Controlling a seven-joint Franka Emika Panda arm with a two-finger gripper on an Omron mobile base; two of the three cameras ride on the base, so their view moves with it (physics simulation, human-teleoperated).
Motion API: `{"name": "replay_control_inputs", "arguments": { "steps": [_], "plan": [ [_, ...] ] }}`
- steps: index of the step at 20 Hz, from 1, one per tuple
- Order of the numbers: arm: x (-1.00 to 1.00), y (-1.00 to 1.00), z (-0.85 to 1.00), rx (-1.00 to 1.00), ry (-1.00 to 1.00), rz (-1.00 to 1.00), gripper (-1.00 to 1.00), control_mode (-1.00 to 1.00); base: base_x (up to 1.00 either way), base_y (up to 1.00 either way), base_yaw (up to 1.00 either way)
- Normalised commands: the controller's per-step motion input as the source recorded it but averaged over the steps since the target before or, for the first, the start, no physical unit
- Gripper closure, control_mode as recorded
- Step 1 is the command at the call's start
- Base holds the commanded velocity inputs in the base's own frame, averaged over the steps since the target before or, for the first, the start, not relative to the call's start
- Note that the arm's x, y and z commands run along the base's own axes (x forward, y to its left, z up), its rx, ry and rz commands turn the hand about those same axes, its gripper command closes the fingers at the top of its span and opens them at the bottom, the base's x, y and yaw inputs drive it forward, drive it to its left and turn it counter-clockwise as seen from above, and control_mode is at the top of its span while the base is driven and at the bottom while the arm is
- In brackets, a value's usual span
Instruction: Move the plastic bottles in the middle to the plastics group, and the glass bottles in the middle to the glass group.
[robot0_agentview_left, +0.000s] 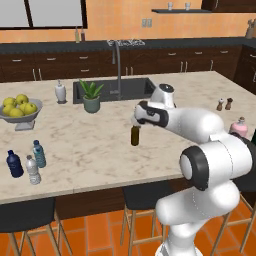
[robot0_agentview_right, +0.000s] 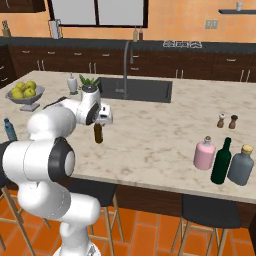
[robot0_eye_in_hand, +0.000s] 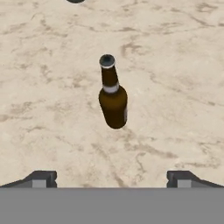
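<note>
Hand view reveals brown bottle (robot0_eye_in_hand: 113, 98) whole, upright.

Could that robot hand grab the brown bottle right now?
Probably yes. The gripper hangs above the brown bottle with its fingers spread wide, and bare counter surrounds the bottle, so nothing seems to block the way down.

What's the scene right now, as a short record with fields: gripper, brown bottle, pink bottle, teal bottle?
gripper: open, above the brown bottle, nothing held
brown bottle: upright on the counter, mid-island, not yet moved
pink bottle: beside the green bottle at the right end
teal bottle: beside the navy bottle and clear bottle at the left end
</note>
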Motion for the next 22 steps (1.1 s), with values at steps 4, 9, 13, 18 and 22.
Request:
{"name": "replay_control_inputs", "arguments": {
  "steps": [4, 9, 13, 18, 22],
  "plan": [
    [0.11, 0.04, -0.06, -0.09, 0.0, 0.14, -1.0, -1.0, 0.0, 0.0, 0.0],
    [0.3, 0.04, 0.0, -0.07, 0.01, 0.01, -1.0, -1.0, 0.0, 0.0, 0.0],
    [0.32, 0.07, 0.0, -0.03, 0.0, 0.0, -1.0, -1.0, 0.0, 0.0, 0.0],
    [0.08, 0.15, -0.18, -0.01, 0.0, 0.0, -1.0, -1.0, 0.0, 0.0, 0.0],
    [0.16, 0.12, -0.15, -0.02, 0.0, 0.0, -1.0, -1.0, 0.0, 0.0, 0.0]
  ]
}}
